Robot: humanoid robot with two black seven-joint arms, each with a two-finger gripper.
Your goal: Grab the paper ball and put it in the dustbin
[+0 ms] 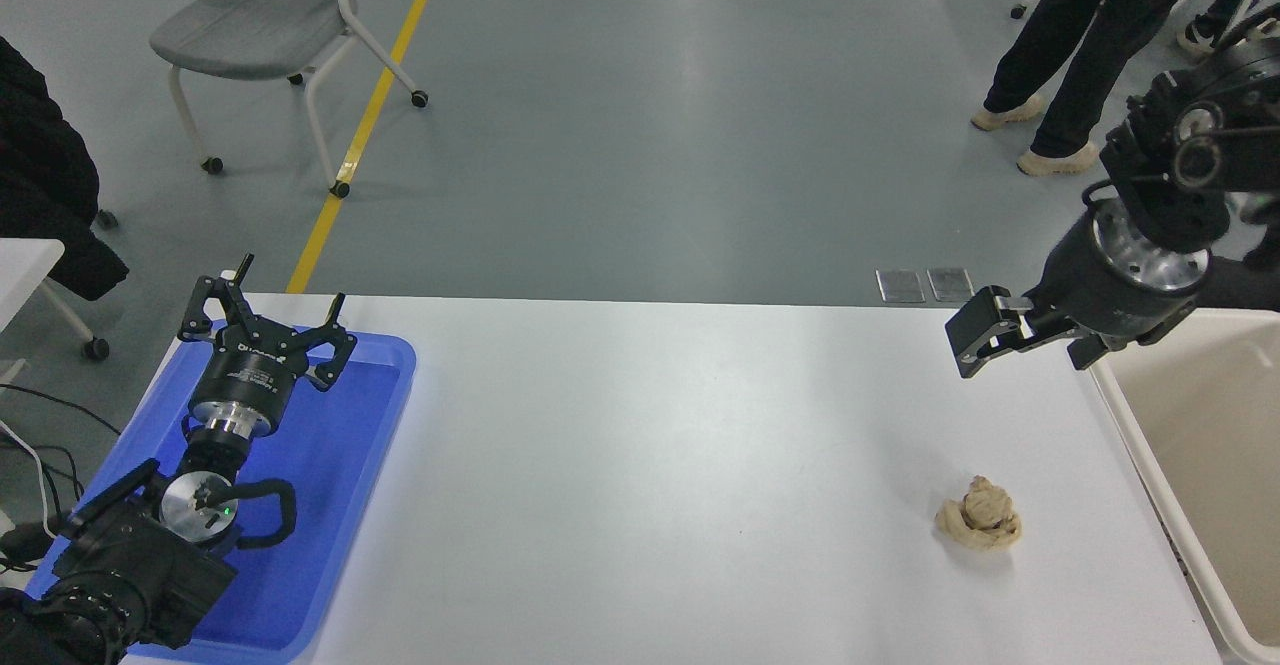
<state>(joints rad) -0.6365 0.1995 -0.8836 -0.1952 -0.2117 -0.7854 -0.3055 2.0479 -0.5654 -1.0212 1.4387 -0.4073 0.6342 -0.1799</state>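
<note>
We are at the reach step: the paper ball (979, 526) lies loose on the white surface (650, 465), near the right end and just beside the dustbin (1130, 425), whose cream rim runs along the right edge. Nothing touches the ball. To do this well, we want to bring the right gripper (1030, 340) toward us and down until it sits squarely over the wad, then lower with the fingers wide enough to straddle the lumpy sides — a crumpled wad gives under pressure, so we judge a firm close near its middle safer than a pinch at one loose fold. The carry to the bin looks short.

The right arm comes in from the right edge, held high above the far part of the surface, its wrist tilted down and leftward; the fingers stand apart, holding nothing. The left gripper (262, 330) rests parked over the blue tray (350, 465) at lower left — its fingers spread too.
</note>
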